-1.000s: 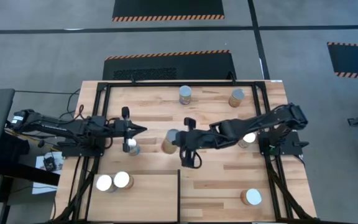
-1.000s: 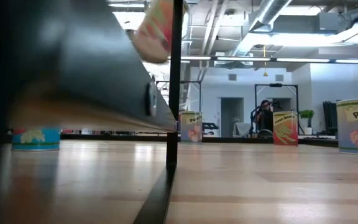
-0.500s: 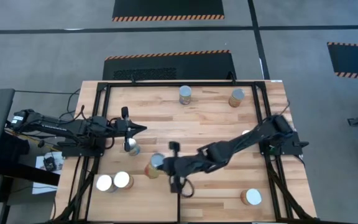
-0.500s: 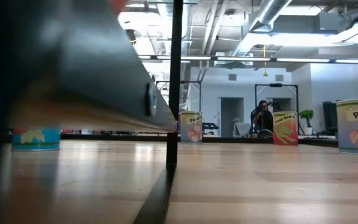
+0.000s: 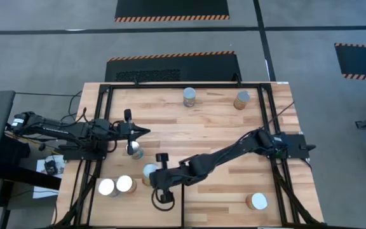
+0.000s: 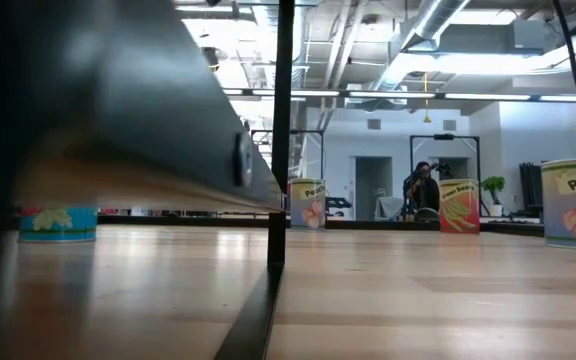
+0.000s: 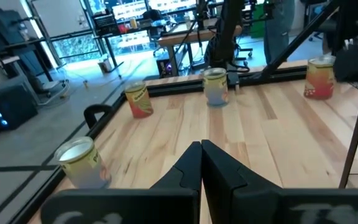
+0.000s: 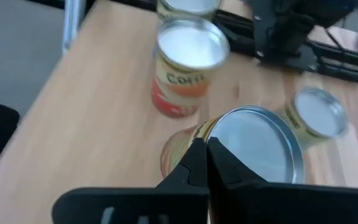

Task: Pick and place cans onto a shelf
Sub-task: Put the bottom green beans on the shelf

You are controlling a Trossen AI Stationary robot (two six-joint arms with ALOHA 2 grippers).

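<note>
My right claw [image 5: 156,180] hangs over the far edge of the shelf [image 5: 165,213], the arm stretched clear across the worktop from its right edge. A grey-topped can [image 5: 149,170] sits tight against the tip. In the wrist view its lid fills the space just past the claw, and I have it clamped.

Two white-topped cans, one [image 5: 107,186] and the other [image 5: 126,184], stand side by side on the shelf near the worktop's left edge. The shelf itself fills the front-left corner.

This looks like the placing step: can brought to the shelf, not yet set down. Next I would judge it calls for coming in over bare plywood beside that pair, apart from them, then lowering until the base is flat, and only then letting go.

My left claw [image 5: 143,131] waits clenched and empty near the left edge, another can [image 5: 134,150] just beside it. Two more cans, one [image 5: 189,97] and another [image 5: 241,100], stand by the back edge. One more can [image 5: 257,201] is near the front-right corner, and a last one stands by my right arm's base.
</note>
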